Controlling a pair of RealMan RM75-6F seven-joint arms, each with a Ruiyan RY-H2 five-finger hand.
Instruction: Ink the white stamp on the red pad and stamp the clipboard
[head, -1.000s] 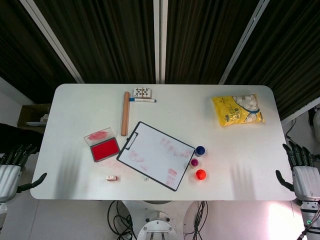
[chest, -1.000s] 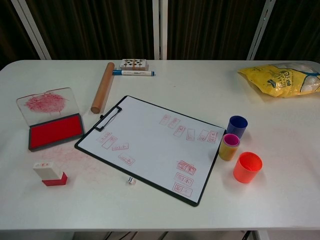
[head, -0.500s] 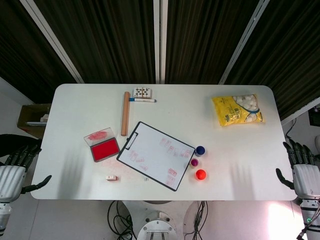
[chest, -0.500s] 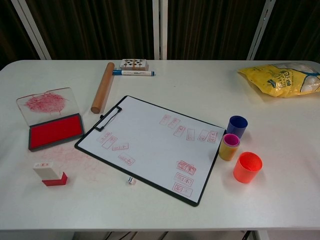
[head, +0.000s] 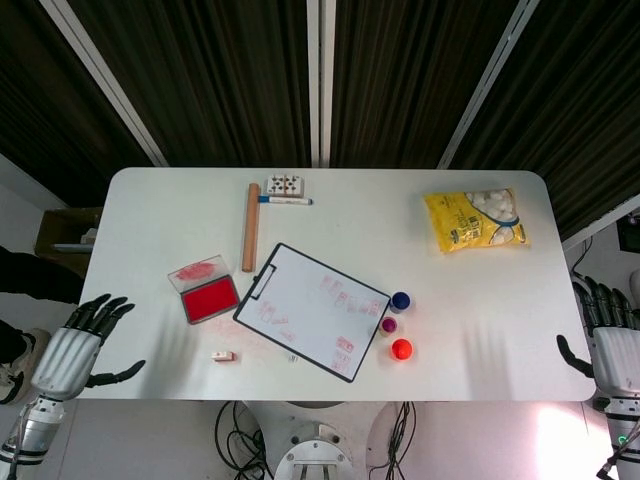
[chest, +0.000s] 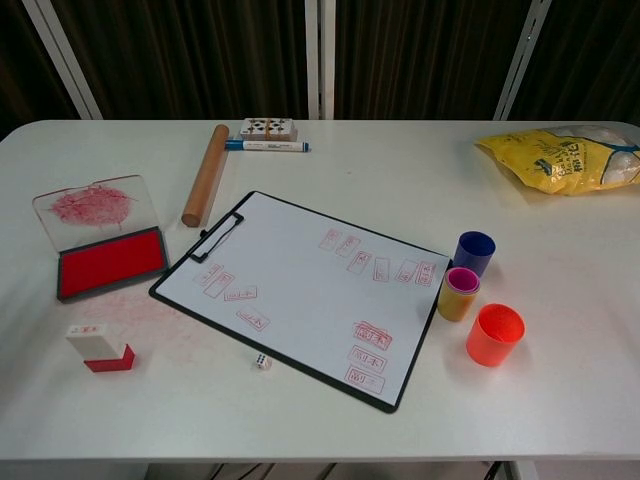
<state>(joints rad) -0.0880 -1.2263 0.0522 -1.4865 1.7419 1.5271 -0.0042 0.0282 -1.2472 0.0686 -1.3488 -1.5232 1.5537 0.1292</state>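
Note:
The white stamp (chest: 97, 347) with its red base stands upright near the table's front left edge, also seen small from the head view as the stamp (head: 222, 355). Behind it lies the red ink pad (chest: 110, 262) with its clear lid (chest: 88, 206) folded back. The clipboard (chest: 305, 290) lies at an angle mid-table, carrying several red stamp marks. My left hand (head: 72, 352) hovers open off the table's left front corner, fingers spread. My right hand (head: 612, 352) hangs open beyond the right edge. Neither hand shows in the chest view.
A wooden roller (chest: 205, 174), a blue marker (chest: 266, 146) and a domino block (chest: 268, 127) lie at the back. Blue (chest: 473, 252), purple-yellow (chest: 459, 293) and orange (chest: 495, 335) cups stand right of the clipboard. A yellow snack bag (chest: 560, 158) sits far right; a small die (chest: 261, 362) sits in front.
My left hand has moved right and toward the table's front left corner, fingers still open. The right hand has stayed almost still. Objects on the table stay put.

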